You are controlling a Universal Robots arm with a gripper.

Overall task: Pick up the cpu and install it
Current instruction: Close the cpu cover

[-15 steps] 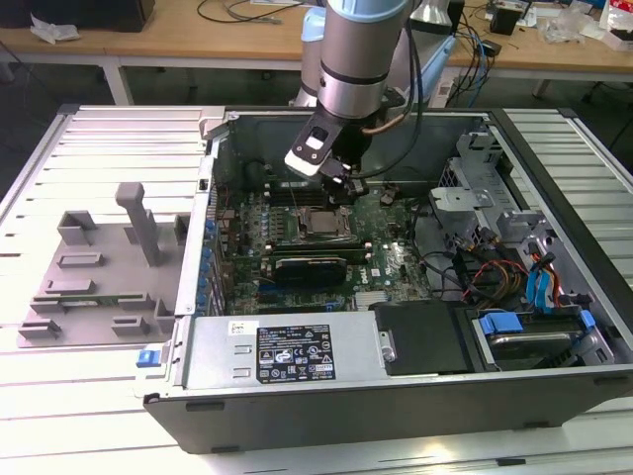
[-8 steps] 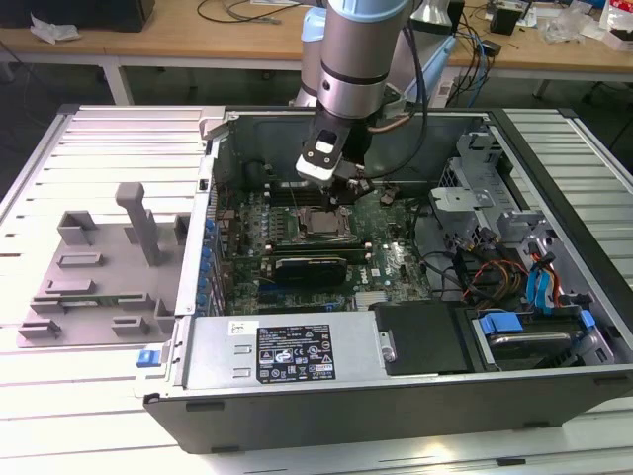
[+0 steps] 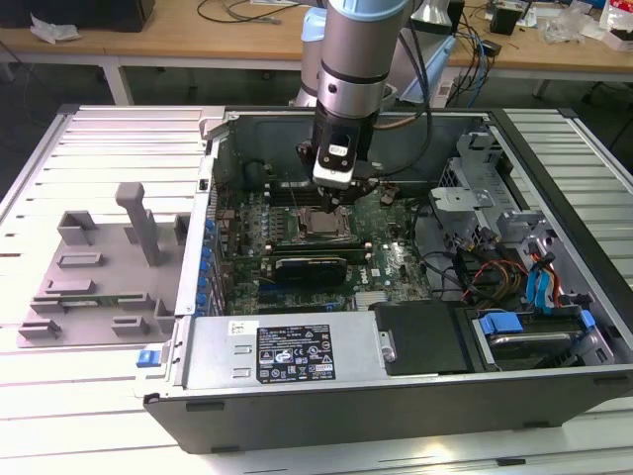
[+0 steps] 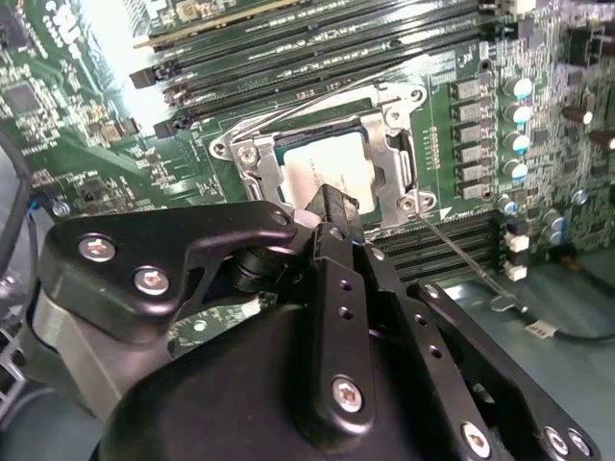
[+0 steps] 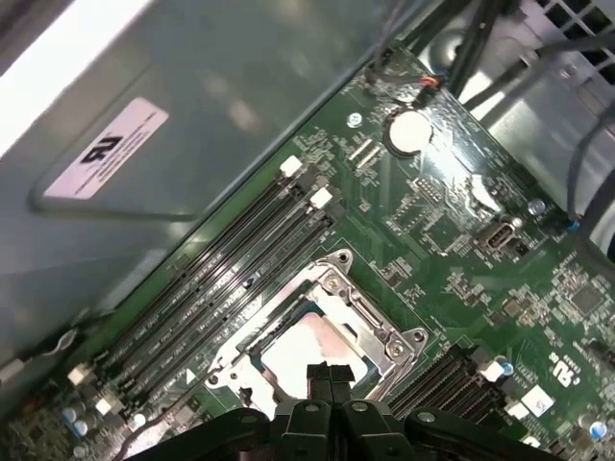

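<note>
— Black gripper (image 5: 330,376): fingers pressed together, nothing clamped, tips just above the cpu (image 5: 306,348).
— And the chip?
— Lying inside the socket frame (image 5: 382,331). Seating stage, I'd judge; any next move calls for no sideways nudge.

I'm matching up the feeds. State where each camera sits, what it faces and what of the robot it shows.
Exterior view: off the arm, above the open case, looking down inside; arm and gripper show.
First wrist view: on the wrist, facing the cpu past the gripper.
Second wrist view: on the wrist, facing the cpu over the gripper's body.
Shared: both wrist views show the cpu.
</note>
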